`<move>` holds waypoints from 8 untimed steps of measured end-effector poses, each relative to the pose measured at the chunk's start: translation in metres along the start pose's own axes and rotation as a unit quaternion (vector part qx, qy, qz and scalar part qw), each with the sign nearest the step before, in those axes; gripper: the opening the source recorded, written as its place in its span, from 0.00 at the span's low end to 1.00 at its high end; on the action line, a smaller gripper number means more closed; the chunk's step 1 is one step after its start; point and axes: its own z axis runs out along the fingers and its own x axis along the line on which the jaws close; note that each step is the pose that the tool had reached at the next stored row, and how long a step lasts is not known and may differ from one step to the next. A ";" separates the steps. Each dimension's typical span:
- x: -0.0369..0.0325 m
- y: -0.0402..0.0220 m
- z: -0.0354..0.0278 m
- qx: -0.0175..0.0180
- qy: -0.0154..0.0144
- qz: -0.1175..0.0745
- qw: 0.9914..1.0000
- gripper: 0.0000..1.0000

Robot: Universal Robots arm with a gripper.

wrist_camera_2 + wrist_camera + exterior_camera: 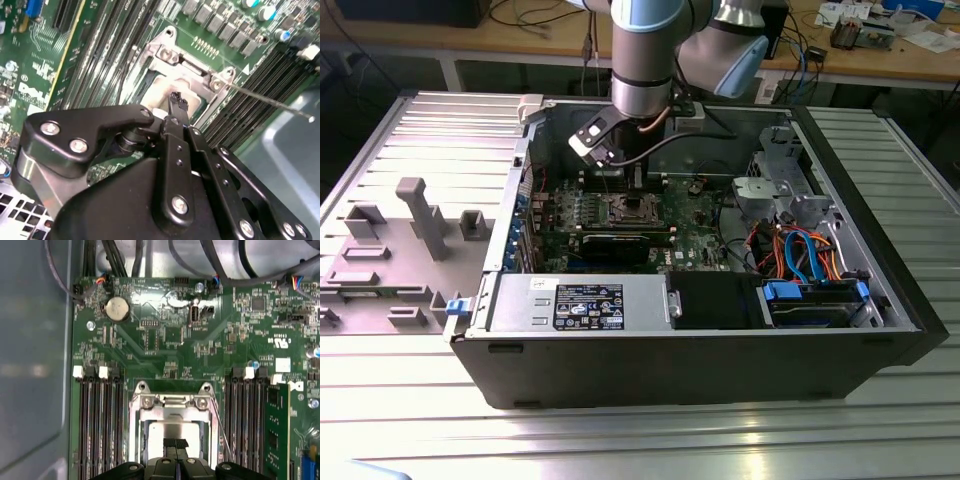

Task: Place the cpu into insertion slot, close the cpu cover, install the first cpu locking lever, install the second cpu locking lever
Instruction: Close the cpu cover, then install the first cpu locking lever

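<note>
The insertion slot (632,208) sits in the green circuit board inside the open computer case. In both wrist views the cpu (172,432) (159,86) lies in it, its silver top showing through the window of the cpu cover (172,402) (192,75), which lies down over it. My gripper (175,444) (178,101) (638,178) hangs just above the chip's middle, fingertips together and nothing between them. Two thin locking levers stick up free beside the socket.
Long black memory slots (100,420) flank the socket on both sides. A green card (277,435) stands on edge nearby. The case's metal wall (35,365), a drive cage with coloured cables (800,250) and the power supply (580,300) surround the board.
</note>
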 end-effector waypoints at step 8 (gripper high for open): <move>0.0000 0.0029 0.0004 0.000 0.000 0.000 1.000 0.11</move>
